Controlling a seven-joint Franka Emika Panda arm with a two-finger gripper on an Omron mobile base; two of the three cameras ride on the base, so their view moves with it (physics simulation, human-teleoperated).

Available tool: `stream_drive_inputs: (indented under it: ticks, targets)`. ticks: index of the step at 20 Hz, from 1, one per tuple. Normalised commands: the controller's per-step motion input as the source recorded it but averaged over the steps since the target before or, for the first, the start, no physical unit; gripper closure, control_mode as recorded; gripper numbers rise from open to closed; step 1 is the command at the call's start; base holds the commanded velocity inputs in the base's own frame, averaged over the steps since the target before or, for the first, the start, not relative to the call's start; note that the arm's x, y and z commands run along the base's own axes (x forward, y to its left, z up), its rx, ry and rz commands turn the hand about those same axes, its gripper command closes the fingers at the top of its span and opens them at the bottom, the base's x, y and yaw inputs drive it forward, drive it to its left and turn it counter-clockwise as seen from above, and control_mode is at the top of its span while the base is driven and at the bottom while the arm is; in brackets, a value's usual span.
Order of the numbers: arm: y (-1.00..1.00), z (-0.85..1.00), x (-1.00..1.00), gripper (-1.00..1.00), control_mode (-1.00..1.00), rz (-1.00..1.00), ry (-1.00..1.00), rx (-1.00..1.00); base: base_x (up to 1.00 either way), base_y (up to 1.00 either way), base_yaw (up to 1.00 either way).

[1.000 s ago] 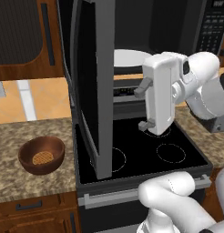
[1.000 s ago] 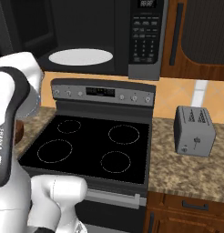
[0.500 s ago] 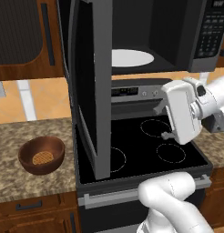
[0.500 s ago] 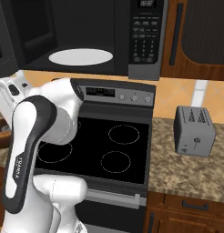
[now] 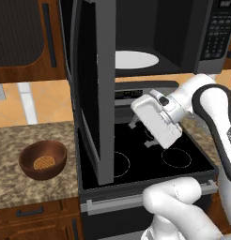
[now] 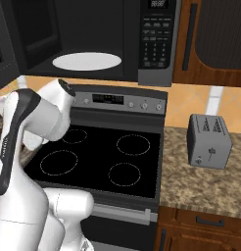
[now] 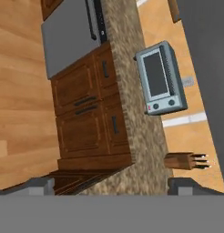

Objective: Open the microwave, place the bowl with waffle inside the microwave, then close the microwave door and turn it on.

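Note:
The microwave (image 5: 183, 37) hangs above the stove, and its white turntable (image 5: 134, 59) shows inside. The microwave door (image 5: 91, 89) stands swung wide open to the left, edge-on. Left of the stove, the reddish-brown bowl (image 5: 43, 159) rests on the granite counter with the waffle (image 5: 43, 162) in its bottom. My gripper (image 5: 140, 134) hovers over the stove just right of the door, tilted and pointing left, well apart from the bowl. It is open with nothing between its fingers; in the hand view the tips (image 7: 38, 185) sit far apart. The keypad (image 6: 156, 44) is on the microwave's right.
The black stove (image 6: 103, 157) with burner rings lies under the hand. A grey toaster (image 6: 208, 142) stands on the right counter. The hand view looks sideways along a counter at a toaster oven (image 7: 160, 79), a knife block (image 7: 184, 160) and brown cabinets (image 7: 86, 118).
The hand has swung right, then back left and lower over the stove, tilting from upright onto its side. The door stays open and the bowl has not moved.

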Motion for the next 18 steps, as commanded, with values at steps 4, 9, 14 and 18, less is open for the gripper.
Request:
stream_drive_inputs:
  ticks: [4, 9, 14, 18]
  targets:
    - [0.63, -0.71, 0.47, -1.00, -1.00, 0.07, -0.03, -0.19, 0.00, 0.00, 0.00]
    - [0.50, -0.57, 0.36, -1.00, -1.00, 0.10, -0.07, -0.10, 0.00, 0.00, 0.00]
    - [0.37, -0.50, 0.36, -1.00, -1.00, 0.12, -0.13, -0.03, 0.00, 0.00, 0.00]
    - [0.41, -0.30, 0.36, -1.00, -1.00, 0.14, -0.24, 0.00, 0.00, 0.00, 0.00]
